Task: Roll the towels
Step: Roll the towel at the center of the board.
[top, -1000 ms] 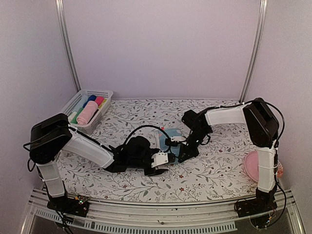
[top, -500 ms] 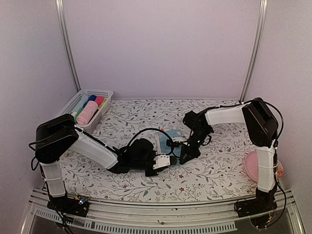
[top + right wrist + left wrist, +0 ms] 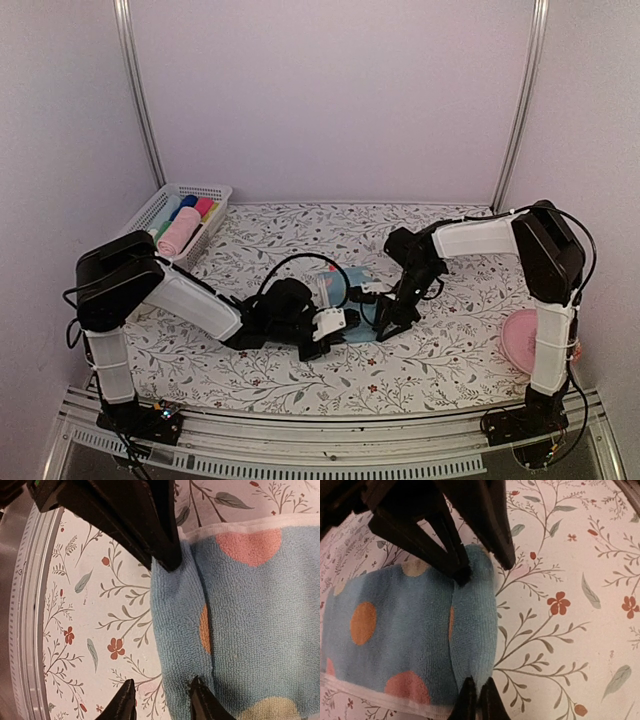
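Observation:
The light blue towel (image 3: 352,292) with orange and pink dots lies mid-table, its near edge turned over into a narrow roll (image 3: 474,625). My left gripper (image 3: 477,701) is shut on one end of that roll (image 3: 176,620). At the roll's other end my right gripper (image 3: 161,702) is open, with one fingertip (image 3: 199,696) on the cloth and the other over bare table. In the top view both grippers, left (image 3: 343,322) and right (image 3: 387,322), meet at the towel's near edge. A rolled pale pink towel (image 3: 180,231) lies in the basket.
A white basket (image 3: 152,206) at the back left holds coloured cloth rolls. A pink plate (image 3: 524,338) sits by the right arm's base. The metal rail (image 3: 25,605) of the table's near edge lies close to the towel.
My left gripper has closed on the towel's rolled edge. My right gripper has opened, let the cloth go and shifted slightly right.

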`<state>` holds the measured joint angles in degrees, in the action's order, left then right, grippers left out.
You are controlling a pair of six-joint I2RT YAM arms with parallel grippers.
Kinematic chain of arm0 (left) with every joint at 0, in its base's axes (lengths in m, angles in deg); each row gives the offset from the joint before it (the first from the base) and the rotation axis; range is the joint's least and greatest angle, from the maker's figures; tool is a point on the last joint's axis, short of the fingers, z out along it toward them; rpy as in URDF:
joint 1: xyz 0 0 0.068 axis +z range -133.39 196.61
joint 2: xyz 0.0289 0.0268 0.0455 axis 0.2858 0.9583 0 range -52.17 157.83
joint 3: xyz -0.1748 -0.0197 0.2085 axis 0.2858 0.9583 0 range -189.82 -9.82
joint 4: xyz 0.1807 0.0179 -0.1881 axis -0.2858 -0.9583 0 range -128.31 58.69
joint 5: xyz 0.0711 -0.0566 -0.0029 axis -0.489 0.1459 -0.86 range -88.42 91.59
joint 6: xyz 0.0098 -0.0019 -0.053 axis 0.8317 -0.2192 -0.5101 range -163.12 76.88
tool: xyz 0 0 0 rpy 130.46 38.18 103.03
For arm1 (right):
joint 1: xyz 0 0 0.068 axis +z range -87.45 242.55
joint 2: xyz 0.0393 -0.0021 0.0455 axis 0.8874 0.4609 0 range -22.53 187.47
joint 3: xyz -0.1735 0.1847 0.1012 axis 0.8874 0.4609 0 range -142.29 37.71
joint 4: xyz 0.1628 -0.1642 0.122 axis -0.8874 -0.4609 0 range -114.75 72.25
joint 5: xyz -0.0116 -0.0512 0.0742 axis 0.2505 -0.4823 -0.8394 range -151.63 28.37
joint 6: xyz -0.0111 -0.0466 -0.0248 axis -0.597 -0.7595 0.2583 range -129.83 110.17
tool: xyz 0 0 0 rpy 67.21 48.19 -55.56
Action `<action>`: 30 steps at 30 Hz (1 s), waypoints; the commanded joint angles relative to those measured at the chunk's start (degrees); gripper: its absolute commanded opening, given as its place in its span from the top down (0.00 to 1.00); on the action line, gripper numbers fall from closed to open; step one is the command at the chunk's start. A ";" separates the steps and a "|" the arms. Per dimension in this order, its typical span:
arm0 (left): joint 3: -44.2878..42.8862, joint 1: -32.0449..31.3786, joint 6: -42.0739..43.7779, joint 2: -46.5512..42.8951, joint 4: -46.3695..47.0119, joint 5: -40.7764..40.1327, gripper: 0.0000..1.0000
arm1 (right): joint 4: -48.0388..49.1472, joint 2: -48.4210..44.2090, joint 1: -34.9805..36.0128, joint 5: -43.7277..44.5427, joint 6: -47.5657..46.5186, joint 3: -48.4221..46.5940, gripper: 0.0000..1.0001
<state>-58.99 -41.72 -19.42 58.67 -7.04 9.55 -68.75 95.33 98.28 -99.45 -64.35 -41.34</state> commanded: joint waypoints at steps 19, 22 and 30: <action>-10.42 13.63 -23.15 9.86 -12.31 33.03 1.00 | 26.33 -21.38 -0.64 5.82 -5.81 19.71 0.45; -11.95 14.14 -23.78 11.37 -13.46 35.10 1.00 | 29.00 -20.32 -0.04 7.90 -4.74 20.79 0.45; -14.08 16.30 -27.71 15.87 -13.28 40.74 1.00 | 33.08 -17.62 2.15 12.96 -3.34 21.79 0.49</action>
<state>-73.00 -26.66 -44.49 70.74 -16.37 48.11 -39.07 76.14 99.39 -89.55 -68.81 -20.60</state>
